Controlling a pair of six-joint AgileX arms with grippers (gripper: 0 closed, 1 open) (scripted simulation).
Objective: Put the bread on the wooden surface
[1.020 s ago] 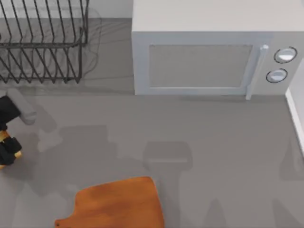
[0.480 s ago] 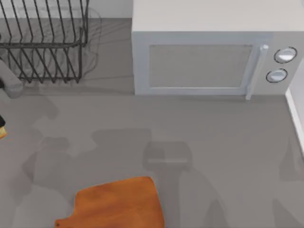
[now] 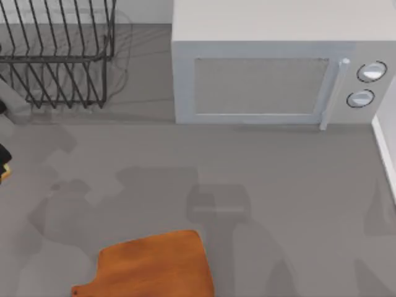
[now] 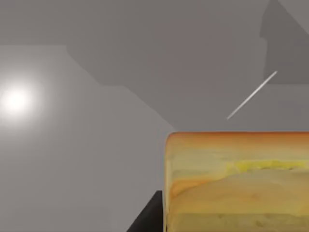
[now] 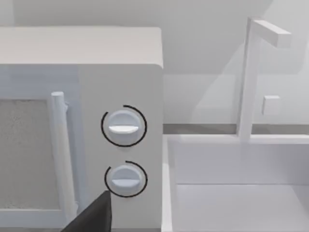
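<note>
The bread (image 4: 236,181) is a golden-yellow piece with an orange-brown crust, seen close up in the left wrist view above grey countertop. One dark finger (image 4: 147,217) lies against its side. In the top view my left gripper (image 3: 2,158) sits at the far left edge, shut on the bread (image 3: 3,172), of which a small orange sliver shows. The wooden surface (image 3: 151,263) is an orange-brown cutting board at the bottom, right of that gripper, with nothing on it. A dark fingertip (image 5: 91,215) of my right gripper shows in the right wrist view, facing the microwave's knobs.
A white microwave (image 3: 272,68) stands at the back, centre to right. A black wire dish rack (image 3: 55,49) fills the back left corner. A white sink (image 5: 236,193) with a tap lies beside the microwave at the right edge.
My left gripper, with the bread in it, has moved left until almost out of the top view, then held nearly still. The board has not moved.
</note>
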